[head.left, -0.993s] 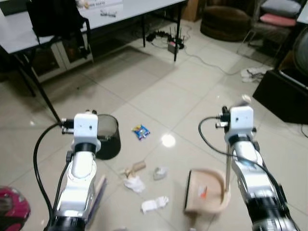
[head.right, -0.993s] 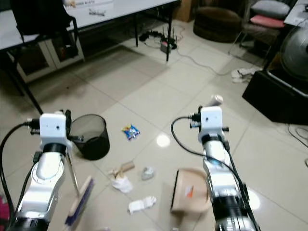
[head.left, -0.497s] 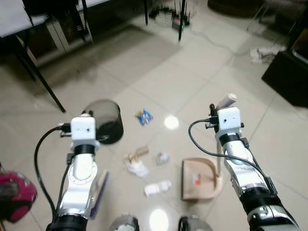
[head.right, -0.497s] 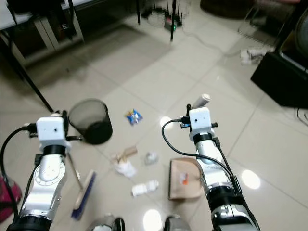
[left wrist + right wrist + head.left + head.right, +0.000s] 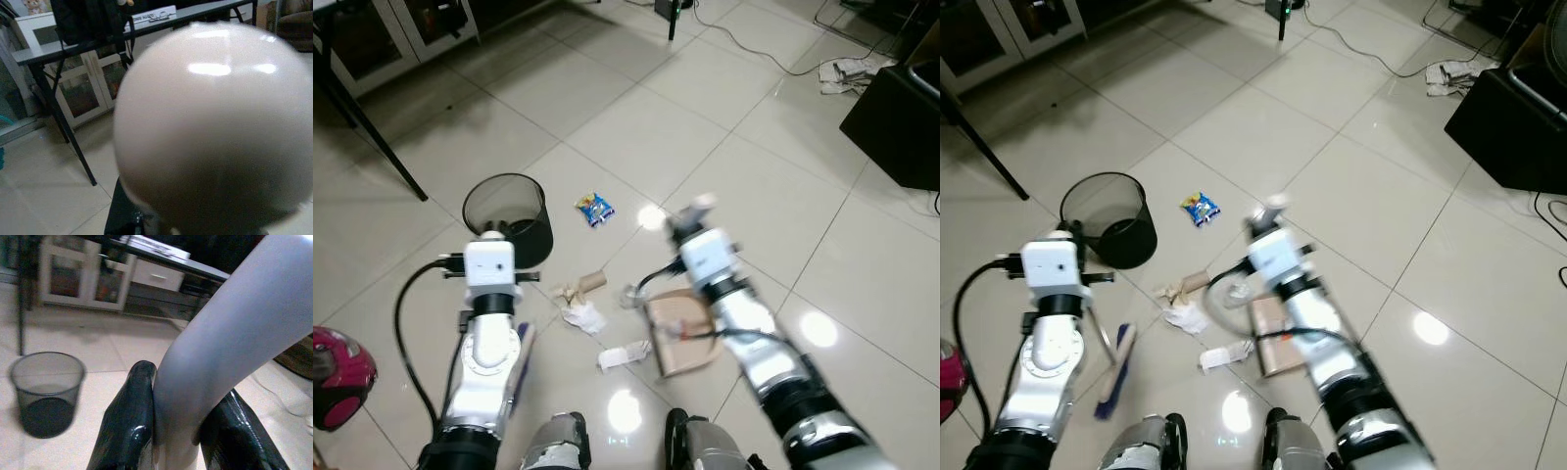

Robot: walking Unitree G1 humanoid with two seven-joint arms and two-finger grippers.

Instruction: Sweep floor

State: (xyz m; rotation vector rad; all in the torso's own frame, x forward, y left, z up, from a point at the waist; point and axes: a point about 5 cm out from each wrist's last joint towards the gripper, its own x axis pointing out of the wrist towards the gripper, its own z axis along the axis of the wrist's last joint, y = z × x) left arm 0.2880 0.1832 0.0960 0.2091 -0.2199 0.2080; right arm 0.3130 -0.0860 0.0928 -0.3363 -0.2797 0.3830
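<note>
My left gripper [image 5: 490, 282] is shut on the broom handle [image 5: 1095, 328], whose rounded white end [image 5: 210, 122] looms large in the left wrist view. The blue-bristled broom head [image 5: 1114, 373] rests on the tiles beside my left arm. My right gripper [image 5: 183, 396] is shut on the pale dustpan handle [image 5: 220, 333], both black fingers [image 5: 132, 411] pressed against it. The beige dustpan [image 5: 680, 338] sits on the floor, next to the litter. That litter is a white wad [image 5: 625, 354], a tissue [image 5: 582, 315], a cardboard roll [image 5: 579, 287], a clear wrapper [image 5: 631, 294] and a blue snack packet [image 5: 595, 209].
A black mesh bin [image 5: 507, 213] stands upright just beyond my left arm. A pink round object [image 5: 337, 392] lies at the far left. A black box [image 5: 901, 117] sits at the right, with cables [image 5: 754, 49] and a table leg [image 5: 372, 127] further back. My feet [image 5: 558, 446] are at the bottom.
The camera has tilted further down, bringing my feet into view. My right arm has swung left with the dustpan, closer to the litter. The left arm keeps its hold on the broom.
</note>
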